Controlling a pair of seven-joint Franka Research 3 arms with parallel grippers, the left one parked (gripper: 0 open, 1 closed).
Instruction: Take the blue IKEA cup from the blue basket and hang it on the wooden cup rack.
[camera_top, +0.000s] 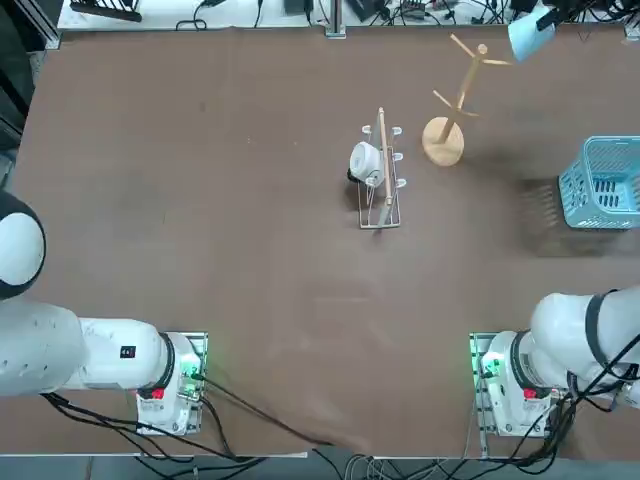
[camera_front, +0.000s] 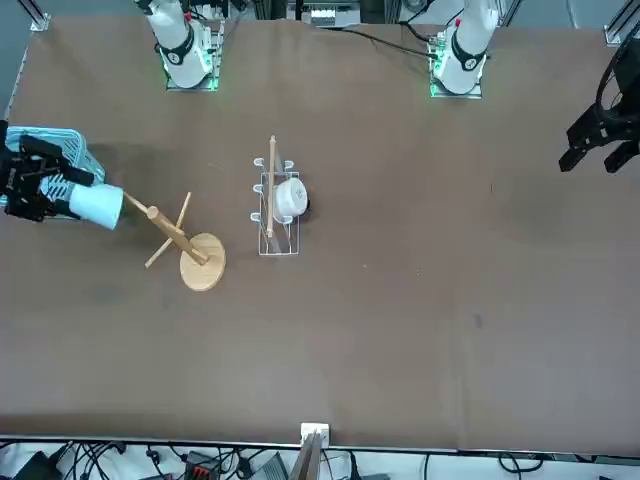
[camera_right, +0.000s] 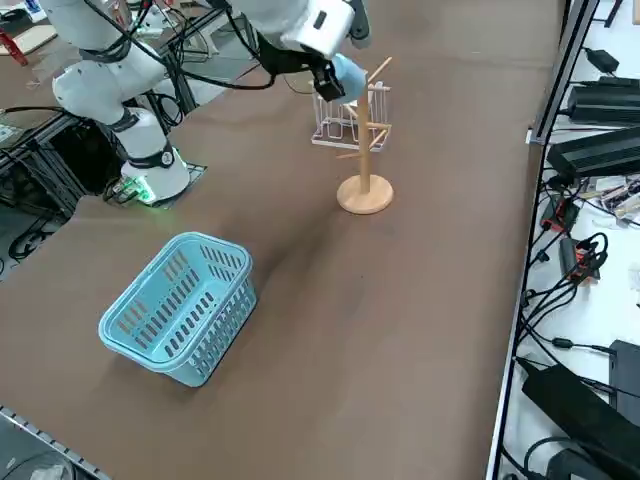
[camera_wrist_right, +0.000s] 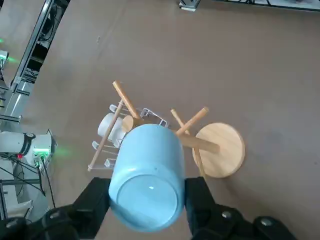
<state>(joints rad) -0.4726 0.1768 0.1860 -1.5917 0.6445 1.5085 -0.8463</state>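
Observation:
The blue IKEA cup (camera_wrist_right: 147, 175) lies on its side in the air, its bottom toward the wrist camera, with my right gripper (camera_wrist_right: 147, 207) shut on it and one black finger (camera_wrist_right: 92, 200) on each side. The cup (camera_top: 528, 36) hangs just beside the top pegs of the wooden cup rack (camera_top: 455, 100), on the side toward the table's far right corner. From the front, the cup (camera_front: 97, 205) nearly meets the tip of the rack (camera_front: 185, 245). From the right side, the cup (camera_right: 348, 75) overlaps the rack's top (camera_right: 365, 140). The blue basket (camera_top: 605, 183) stands empty at the right edge.
A flat metal wire rack (camera_top: 380, 185) with a wooden bar stands left of the wooden rack and carries a white cup (camera_top: 365, 162). Cables and black boxes (camera_right: 590, 150) lie beyond the table's far edge.

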